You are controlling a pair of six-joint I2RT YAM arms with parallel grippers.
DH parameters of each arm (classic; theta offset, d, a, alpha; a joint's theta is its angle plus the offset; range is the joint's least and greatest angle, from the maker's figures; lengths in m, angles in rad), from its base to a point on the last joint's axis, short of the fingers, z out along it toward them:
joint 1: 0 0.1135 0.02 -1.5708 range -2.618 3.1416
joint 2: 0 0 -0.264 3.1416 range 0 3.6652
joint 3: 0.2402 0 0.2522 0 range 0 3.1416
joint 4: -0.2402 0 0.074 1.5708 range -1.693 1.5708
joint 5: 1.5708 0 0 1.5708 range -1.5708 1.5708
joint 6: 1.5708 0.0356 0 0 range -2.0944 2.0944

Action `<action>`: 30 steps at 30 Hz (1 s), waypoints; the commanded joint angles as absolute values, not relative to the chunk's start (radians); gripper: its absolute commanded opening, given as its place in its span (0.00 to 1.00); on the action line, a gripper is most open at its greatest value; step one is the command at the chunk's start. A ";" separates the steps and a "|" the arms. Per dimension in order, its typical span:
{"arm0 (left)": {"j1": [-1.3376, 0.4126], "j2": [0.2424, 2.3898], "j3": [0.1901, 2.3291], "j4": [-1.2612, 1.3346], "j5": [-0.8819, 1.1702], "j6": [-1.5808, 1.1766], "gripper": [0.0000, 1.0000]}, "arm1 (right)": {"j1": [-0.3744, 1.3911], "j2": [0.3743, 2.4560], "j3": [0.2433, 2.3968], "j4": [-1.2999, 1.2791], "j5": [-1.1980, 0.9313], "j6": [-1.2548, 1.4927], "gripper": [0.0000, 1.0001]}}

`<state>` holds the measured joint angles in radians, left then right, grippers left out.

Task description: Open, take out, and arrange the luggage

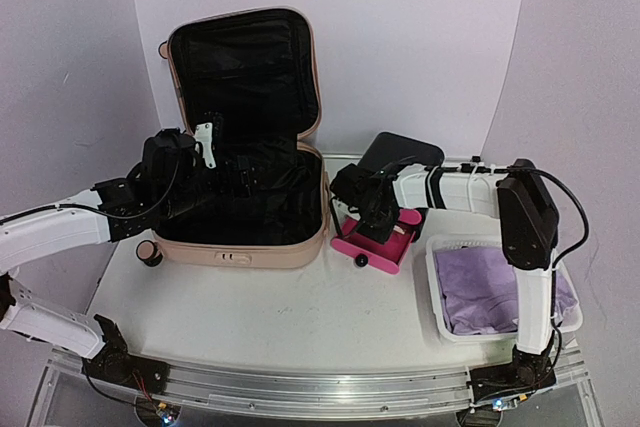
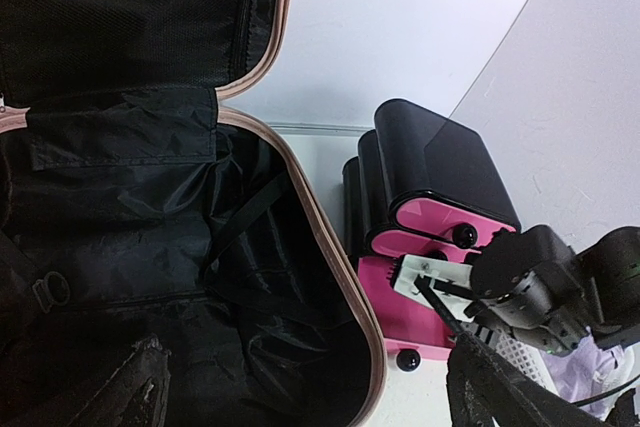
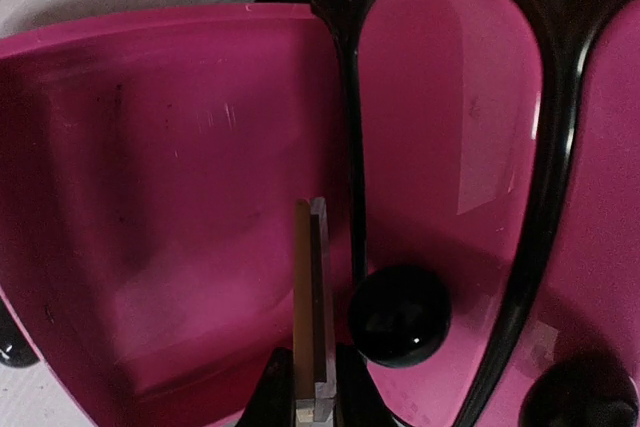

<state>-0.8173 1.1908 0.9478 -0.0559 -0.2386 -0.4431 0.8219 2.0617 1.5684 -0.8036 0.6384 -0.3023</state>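
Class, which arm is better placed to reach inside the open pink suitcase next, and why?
Probably the left. The left gripper is open and hovers above the open luggage, over its black lining. The right gripper is shut and sits at the pink drawer box beside the luggage.

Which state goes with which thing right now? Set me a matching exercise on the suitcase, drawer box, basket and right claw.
Things:
1. pale pink hard-shell suitcase
2. black-and-pink stacked drawer box
3. white perforated plastic basket
4. right claw

States:
A. holds a lilac cloth
B. shut, over a pink drawer
C. lid up, black lining showing
D. stands between suitcase and basket

Pairs: 1-C, 2-D, 3-A, 4-B
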 commanded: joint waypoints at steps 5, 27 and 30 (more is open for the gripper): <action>-0.818 1.167 0.991 -0.048 -0.239 -0.440 0.97 | 0.837 2.068 1.622 -0.764 0.603 -0.292 0.46; -0.823 1.332 1.082 -0.060 0.035 -0.385 0.92 | 0.622 1.591 1.443 -0.913 -0.032 0.194 0.75; -0.872 1.417 1.121 -0.060 0.074 -0.366 0.90 | 0.526 1.540 1.422 -0.911 -0.131 0.240 0.77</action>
<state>-0.8230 1.3346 1.0348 -0.0776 -0.0509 -0.4122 0.6258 1.5860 1.4612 -0.8948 0.0811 0.1085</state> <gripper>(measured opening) 0.912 0.759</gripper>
